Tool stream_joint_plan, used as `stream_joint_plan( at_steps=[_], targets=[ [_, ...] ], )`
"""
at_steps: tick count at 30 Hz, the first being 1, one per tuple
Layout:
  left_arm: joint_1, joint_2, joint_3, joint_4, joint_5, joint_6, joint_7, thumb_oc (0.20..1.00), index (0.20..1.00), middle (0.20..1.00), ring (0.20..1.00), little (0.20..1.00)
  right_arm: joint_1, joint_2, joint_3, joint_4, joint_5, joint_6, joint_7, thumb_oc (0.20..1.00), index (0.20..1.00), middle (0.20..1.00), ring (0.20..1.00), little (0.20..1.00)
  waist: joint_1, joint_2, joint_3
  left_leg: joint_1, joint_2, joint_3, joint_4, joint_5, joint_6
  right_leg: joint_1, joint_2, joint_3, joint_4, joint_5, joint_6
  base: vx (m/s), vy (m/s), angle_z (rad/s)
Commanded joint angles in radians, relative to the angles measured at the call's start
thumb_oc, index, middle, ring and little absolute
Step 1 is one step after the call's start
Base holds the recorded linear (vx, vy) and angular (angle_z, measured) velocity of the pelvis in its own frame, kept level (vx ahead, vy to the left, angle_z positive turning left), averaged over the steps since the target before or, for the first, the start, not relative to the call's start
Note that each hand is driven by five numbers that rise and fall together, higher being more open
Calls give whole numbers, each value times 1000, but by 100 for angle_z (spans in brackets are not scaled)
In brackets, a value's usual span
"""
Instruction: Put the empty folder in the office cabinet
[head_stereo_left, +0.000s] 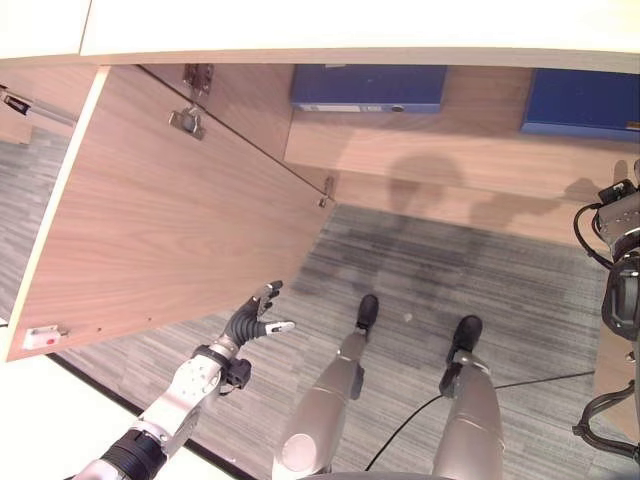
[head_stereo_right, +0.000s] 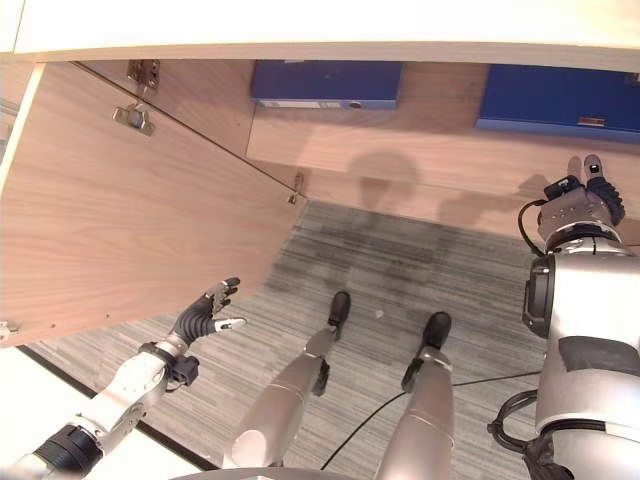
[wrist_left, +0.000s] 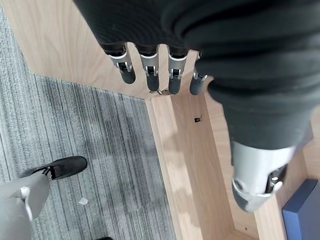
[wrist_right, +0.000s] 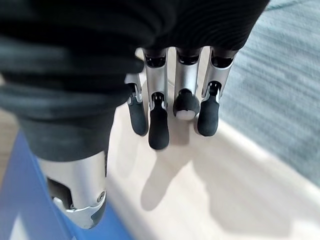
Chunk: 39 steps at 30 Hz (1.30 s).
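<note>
Cabinet door (head_stereo_left: 170, 210) wide open. Two blue folders already on the low shelf (head_stereo_left: 450, 150): one folder (head_stereo_left: 368, 87) near the hinges, the other folder (head_stereo_right: 560, 98) farther right. Left hand (head_stereo_left: 255, 318) loose, fingers straight, holding nothing, just by the door's edge. Right hand (head_stereo_right: 590, 195) also loose and empty, near the right folder. Could bump the door while swinging it shut, or nudge a folder out. Right wrist view: blue folder edge (wrist_right: 20, 200) right beside the thumb, hard to tell from above.
</note>
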Motion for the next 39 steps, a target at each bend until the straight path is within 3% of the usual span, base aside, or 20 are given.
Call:
stream_joint_plan(
  at_steps=[1,6,7,9,12,13,15,16,17,20,24,27,34,39],
  targets=[
    [-3,16,70,-28,-27,-25,-9,1000,1000,1000,1000,1000,-99,-37,64,-61,-3,-18,58,1000,1000,1000,1000,1000,30,0,67,113,43,-5,-40,-182,-30,133,-3,26,38,-186,87,0,0,0],
    [31,36,93,-37,-55,-15,-44,1000,1000,1000,1000,1000,-271,-114,219,-165,-23,-75,109,1000,1000,1000,1000,1000,35,-10,56,118,47,-7,-62,-168,-36,135,-1,27,23,-175,88,-32,2,0],
    [30,34,94,-38,-55,-15,-46,1000,1000,1000,1000,1000,-279,-115,227,-160,-21,-75,111,1000,1000,1000,1000,1000,37,-1,67,105,47,-2,-56,-143,-34,126,-2,17,18,-140,84,1,-15,3],
    [45,53,93,-54,-66,-13,-71,1000,1000,1000,1000,1000,-356,-157,294,-179,-9,-101,133,1000,1000,1000,1000,1000,38,-10,47,124,49,-10,-81,-159,-39,136,-1,23,12,-169,90,53,-26,7],
    [46,57,83,-59,-69,-9,-88,1000,1000,1000,1000,1000,-376,-169,317,-173,-15,-101,145,1000,1000,1000,1000,1000,39,-10,42,127,49,-14,-88,-156,-40,139,0,21,5,-169,91,-36,2,-4],
    [45,59,79,-58,-70,-10,-92,1000,1000,1000,1000,1000,-381,-172,324,-168,-15,-102,149,1000,1000,1000,1000,1000,42,-5,49,116,50,-9,-82,-132,-38,132,0,9,-2,-133,87,-3,-9,-3],
    [38,57,74,-57,-72,-8,-93,1000,1000,1000,1000,1000,-381,-171,328,-167,-10,-104,155,1000,1000,1000,1000,1000,37,-9,41,132,52,-12,-93,-153,-40,142,2,19,1,-164,91,-2,-2,-2],
    [30,52,66,-48,-68,-6,-96,1000,1000,1000,1000,1000,-362,-164,318,-163,-9,-104,162,1000,1000,1000,1000,1000,37,-5,51,122,53,-7,-88,-129,-38,138,4,7,-13,-126,87,-126,7,-8],
    [16,44,60,-41,-66,-3,-93,1000,1000,1000,1000,1000,-329,-158,294,-151,-3,-102,171,1000,1000,1000,1000,1000,33,-5,53,130,53,-8,-94,-129,-37,144,9,4,-17,-125,87,-131,4,-5],
    [15,39,67,-38,-67,-4,-90,1000,1000,1000,1000,1000,-291,-150,270,-150,1,-99,178,1000,1000,1000,1000,1000,25,-9,52,145,55,-11,-104,-150,-37,155,14,14,-19,-150,91,89,-32,-1],
    [17,32,75,-33,-65,-1,-88,1000,1000,1000,1000,1000,-188,-127,201,-142,17,-93,194,1000,1000,1000,1000,1000,21,-4,68,137,55,-4,-94,-130,-34,155,15,2,-27,-117,87,-69,6,-4],
    [18,5,103,-23,-83,-3,-96,1000,1000,1000,1000,1000,-33,-88,121,-205,79,-128,232,1000,1000,1000,1000,1000,10,-4,82,146,59,-3,-96,-127,-35,170,19,2,-38,-107,89,-33,6,1],
    [21,-54,201,50,-84,-16,-177,1000,1000,1000,1000,1000,516,128,-160,-690,140,-344,379,1000,1000,1000,1000,1000,-35,-44,102,174,63,0,-101,-131,-38,222,33,-5,-86,-90,97,-6,-10,-1],
    [44,-115,267,125,-80,-24,-184,1000,1000,1000,1000,1000,785,272,-224,-931,50,-408,410,1000,1000,1000,1000,1000,-72,-72,98,191,64,2,-106,-129,-41,261,36,-13,-131,-65,102,-7,5,-3]
  ],
)
